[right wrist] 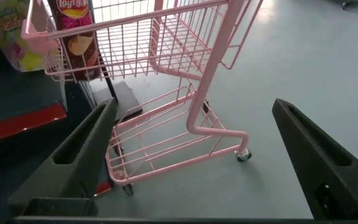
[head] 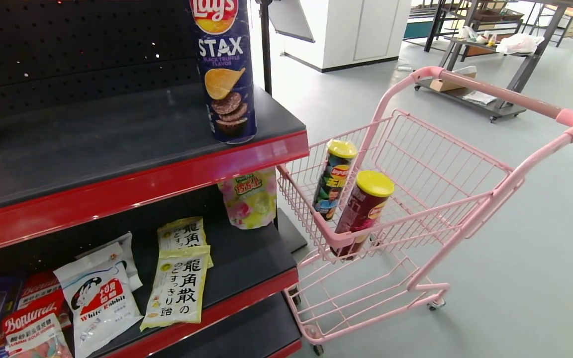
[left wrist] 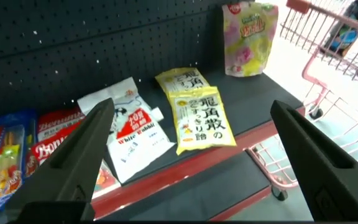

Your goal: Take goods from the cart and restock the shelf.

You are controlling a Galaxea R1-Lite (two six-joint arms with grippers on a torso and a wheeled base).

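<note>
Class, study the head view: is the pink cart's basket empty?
No: a dark can and a red can, both yellow-lidded, stand in the basket.

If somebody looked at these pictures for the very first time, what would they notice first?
Probably the bright pink cart parked beside the shelf, with two yellow-lidded chip cans in its basket: a green can and a dark red can. Next would be the tall dark blue chip can, standing upright on the shelf's top board at the end nearest the cart.
</note>
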